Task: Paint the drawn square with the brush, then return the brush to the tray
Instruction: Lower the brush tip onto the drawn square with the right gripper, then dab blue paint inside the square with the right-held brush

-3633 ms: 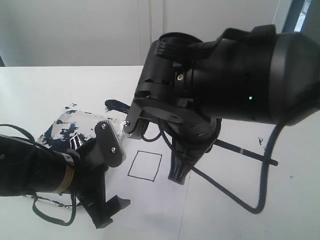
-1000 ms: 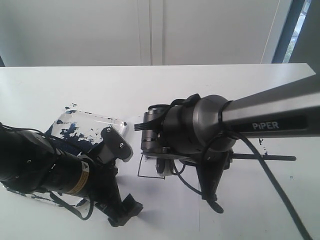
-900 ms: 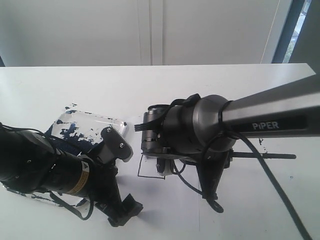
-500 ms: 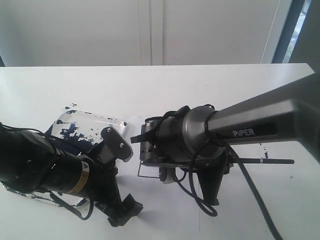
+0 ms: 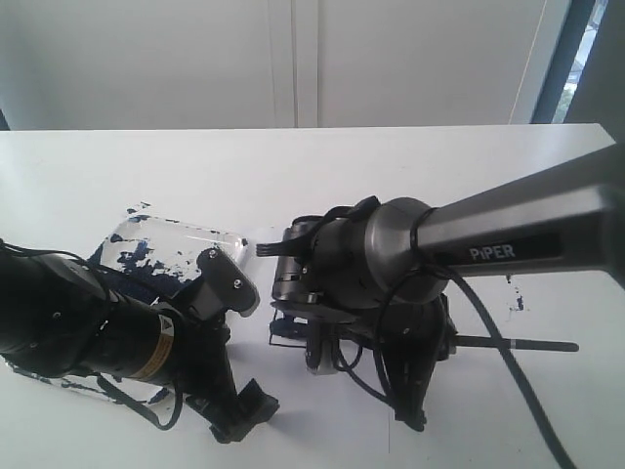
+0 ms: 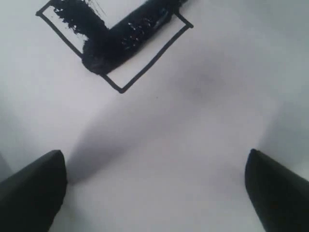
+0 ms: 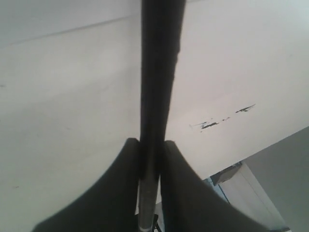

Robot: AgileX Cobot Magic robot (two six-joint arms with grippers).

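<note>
My right gripper [image 7: 152, 154] is shut on the brush [image 7: 159, 72], its black handle clamped between both fingers. In the exterior view the handle [image 5: 518, 344] sticks out to the right from under the right wrist, which hides the gripper. The drawn square [image 6: 149, 50] holds scratchy dark paint and a thick wet dark band [image 6: 125, 43]; I cannot tell whether that band is bristles or paint. Only one corner of the square [image 5: 277, 337] shows in the exterior view. My left gripper [image 6: 157, 193] is open over bare paper. The paint-smeared tray [image 5: 156, 244] lies behind the left arm.
The white paper sheet [image 5: 322, 440] lies at the table's front under both arms. Dark paint specks [image 5: 516, 298] mark the table to the right. The left arm's black body [image 5: 88, 332] covers the tray's near side. A wall stands behind the table.
The right arm has shifted toward the table's front and the brush handle has moved down in the exterior view. The left arm has stayed put over the last second.
</note>
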